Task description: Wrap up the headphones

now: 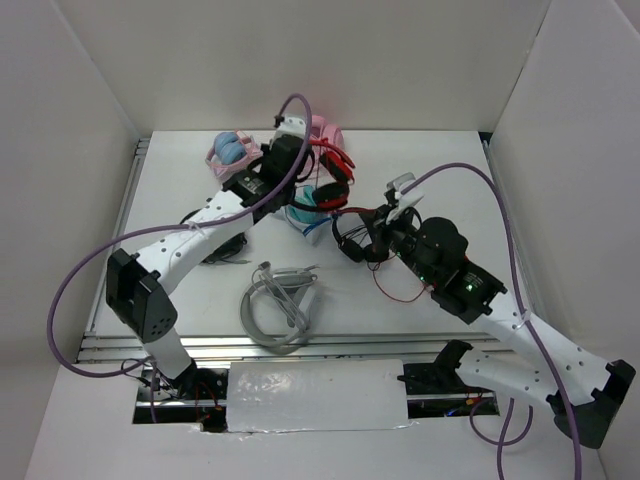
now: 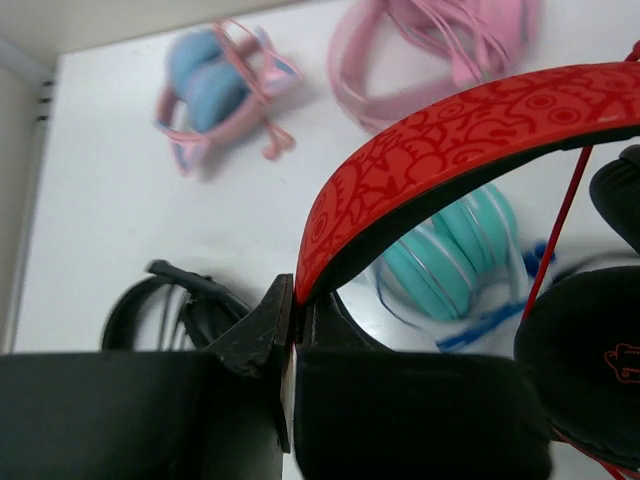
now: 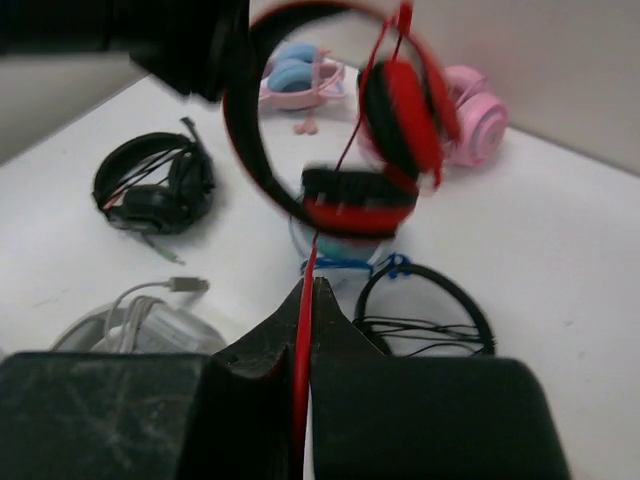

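The headphones (image 1: 335, 180), with red cups, black pads and a patterned red headband (image 2: 450, 150), hang in the air at the back middle of the table. My left gripper (image 1: 300, 160) is shut on the middle of the headband (image 2: 296, 305). In the right wrist view the headphones (image 3: 385, 130) hang ahead, the thin red cable (image 3: 345, 160) dropping from them. My right gripper (image 1: 378, 225) is shut on that cable (image 3: 306, 320), which runs between the jaws. A loose stretch of cable (image 1: 395, 290) lies on the table beside the right arm.
Teal headphones (image 1: 305, 215) sit below the held pair. Pink headphones (image 1: 325, 130) and a blue-and-pink pair (image 1: 230, 150) lie at the back. A black pair (image 1: 225, 250) lies under the left arm, a thin black pair (image 3: 425, 310) by the right gripper, a grey pair (image 1: 275, 310) in front.
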